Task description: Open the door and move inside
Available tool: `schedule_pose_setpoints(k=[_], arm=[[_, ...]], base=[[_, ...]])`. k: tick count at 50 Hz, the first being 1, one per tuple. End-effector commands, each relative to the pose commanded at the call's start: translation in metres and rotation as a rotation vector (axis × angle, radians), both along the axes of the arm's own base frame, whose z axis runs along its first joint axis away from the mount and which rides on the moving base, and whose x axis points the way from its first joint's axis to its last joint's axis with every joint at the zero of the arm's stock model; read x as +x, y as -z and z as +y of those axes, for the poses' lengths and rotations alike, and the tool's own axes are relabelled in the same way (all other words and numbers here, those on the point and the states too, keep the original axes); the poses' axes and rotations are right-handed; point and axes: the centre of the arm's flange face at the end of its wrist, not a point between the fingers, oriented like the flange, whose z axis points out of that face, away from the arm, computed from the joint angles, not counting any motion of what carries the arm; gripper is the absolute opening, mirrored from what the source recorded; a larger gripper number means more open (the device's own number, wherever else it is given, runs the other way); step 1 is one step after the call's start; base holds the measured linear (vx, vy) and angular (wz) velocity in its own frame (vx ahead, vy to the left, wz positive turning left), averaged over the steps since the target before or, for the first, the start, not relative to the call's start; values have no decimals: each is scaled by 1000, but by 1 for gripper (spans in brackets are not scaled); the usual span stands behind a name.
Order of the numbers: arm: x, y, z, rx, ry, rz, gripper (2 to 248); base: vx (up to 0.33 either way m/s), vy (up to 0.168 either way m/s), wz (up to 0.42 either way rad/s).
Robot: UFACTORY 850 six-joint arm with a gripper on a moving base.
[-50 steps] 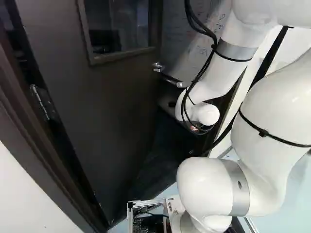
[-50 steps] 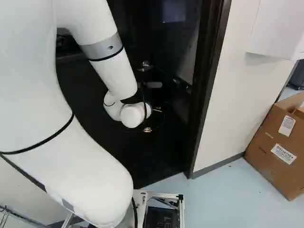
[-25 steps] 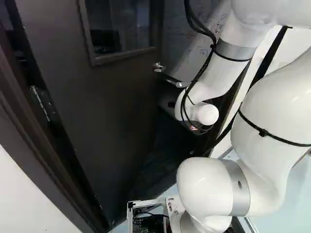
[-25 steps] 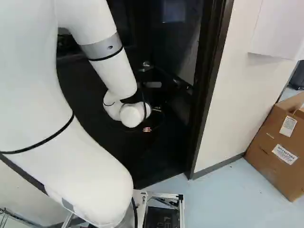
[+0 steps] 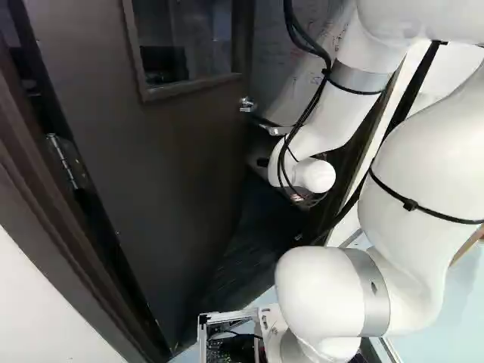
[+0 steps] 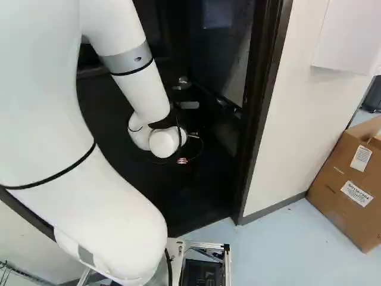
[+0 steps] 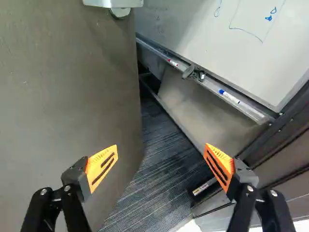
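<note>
Door (image 5: 174, 181) ajar, my 11 o'clock; gap (image 7: 161, 128) near 12. My gripper (image 7: 161, 149) spread, empty, apart from handle (image 7: 114, 3). Unlatching looks done; likely left: push door wider, then drive inside.

White rounded arm (image 5: 408, 159), black cables (image 5: 308, 113).

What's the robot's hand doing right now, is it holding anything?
Hand: open, its two orange pads wide apart with nothing held between them.
</note>
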Motion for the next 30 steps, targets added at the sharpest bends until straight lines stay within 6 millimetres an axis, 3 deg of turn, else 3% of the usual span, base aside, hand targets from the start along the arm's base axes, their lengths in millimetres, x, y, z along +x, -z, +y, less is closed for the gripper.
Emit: schedule_pose_setpoints(k=[30], arm=[[13,0,22,20,-19,-3,247]], base=[[0,0,0]])
